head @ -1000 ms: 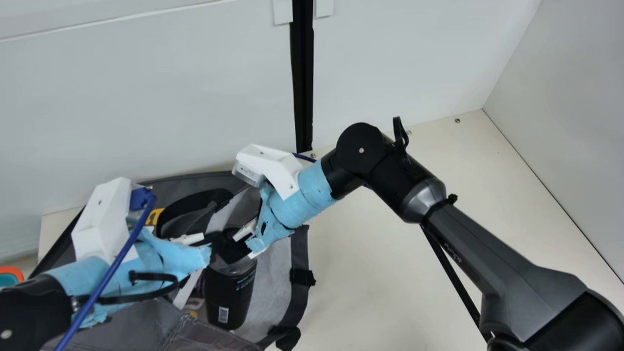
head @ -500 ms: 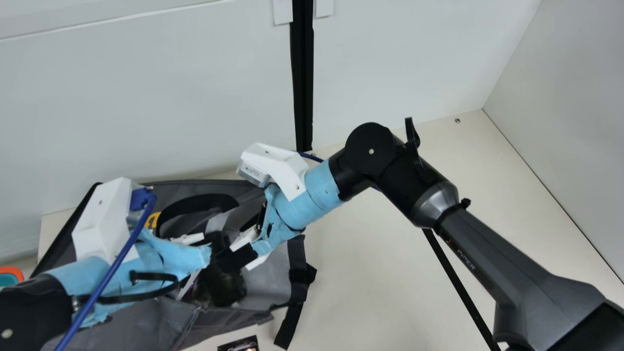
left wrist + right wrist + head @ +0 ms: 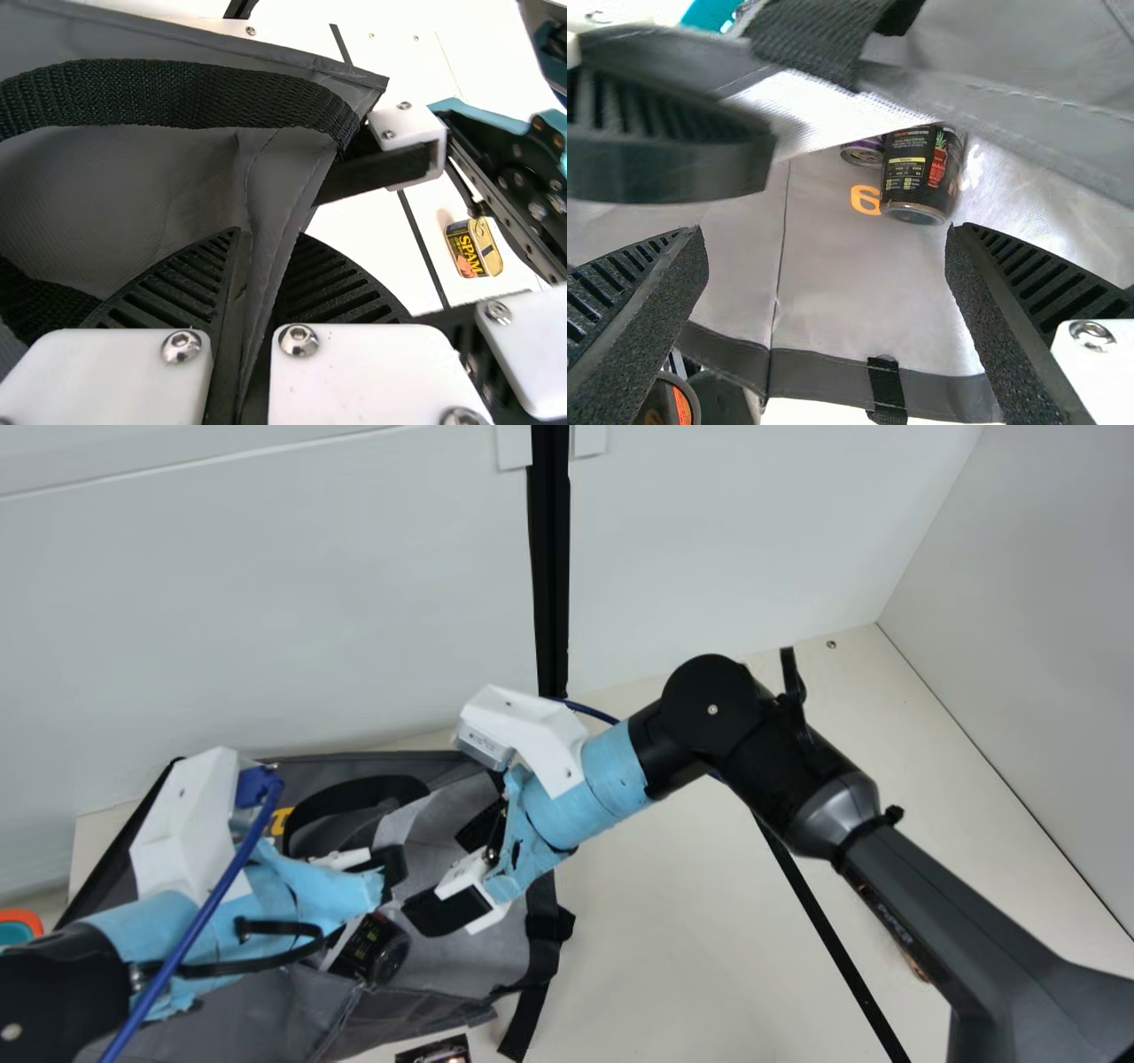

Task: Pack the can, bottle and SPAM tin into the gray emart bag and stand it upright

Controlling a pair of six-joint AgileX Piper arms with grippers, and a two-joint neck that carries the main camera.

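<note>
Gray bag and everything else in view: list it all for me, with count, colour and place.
Bag: one, gray, on the table
Straps: several, black, on the bag
Printed container: one, black, lying inside the bag
Smaller can: one, purple with a silvery rim, beside that container
SPAM tin: one, dark and yellow, on the table outside the bag
Dark printed item: one, main view's bottom edge
Rimmed item: one, teal and orange, main view's left edge
Table: one, cream
Walls: white, around the table
Post: one, black, against the back wall
Left gripper: one, black jaws closed on the bag's edge
Right gripper: one, black jaws apart, at the bag
</note>
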